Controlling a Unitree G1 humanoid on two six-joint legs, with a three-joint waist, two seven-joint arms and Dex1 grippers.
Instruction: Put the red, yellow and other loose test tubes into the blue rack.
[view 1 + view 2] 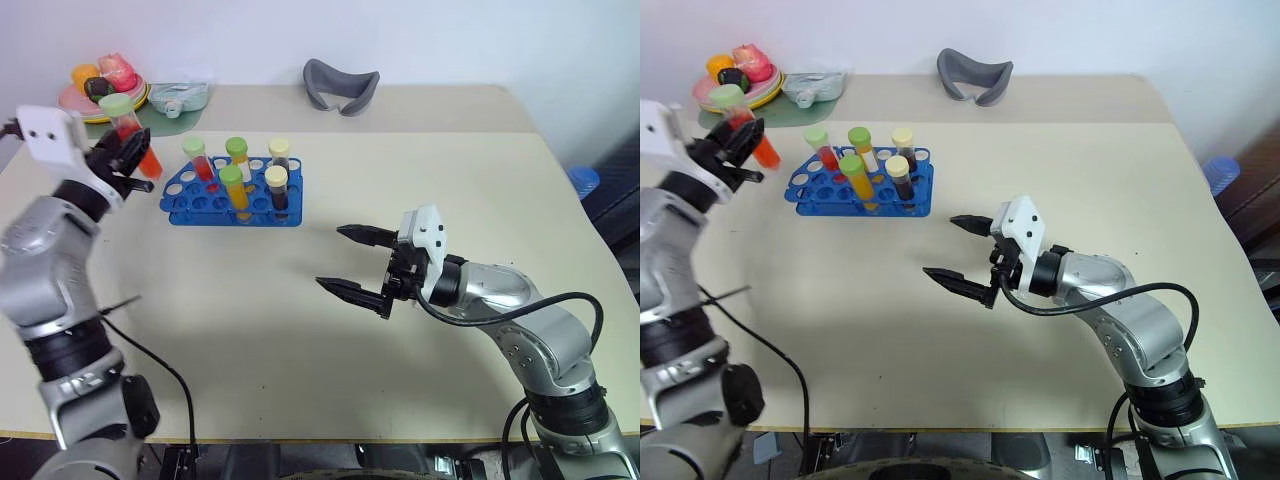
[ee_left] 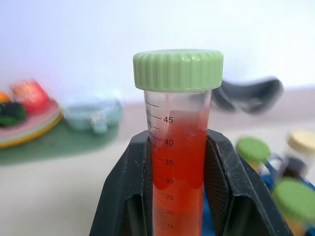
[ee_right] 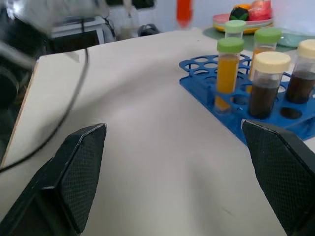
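A red-filled, green-capped tube [image 1: 128,128] is clamped in the left tool [image 1: 128,155] near the tabletop's far left corner, beside the blue rack [image 1: 232,196]; the right tool [image 1: 350,262] is held apart mid-tabletop.

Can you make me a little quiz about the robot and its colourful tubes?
1. What is the left gripper holding?
2. True or false: the right gripper is shut on a tube.
3. How many tubes stand in the blue rack: A three, B five, C eight?

Key
1. A red tube with a green cap, held up above the table, left of the rack.
2. False: its fingers are open and hold nothing, over the table.
3. B, five: one red, two yellow-orange and two dark ones with cream caps.
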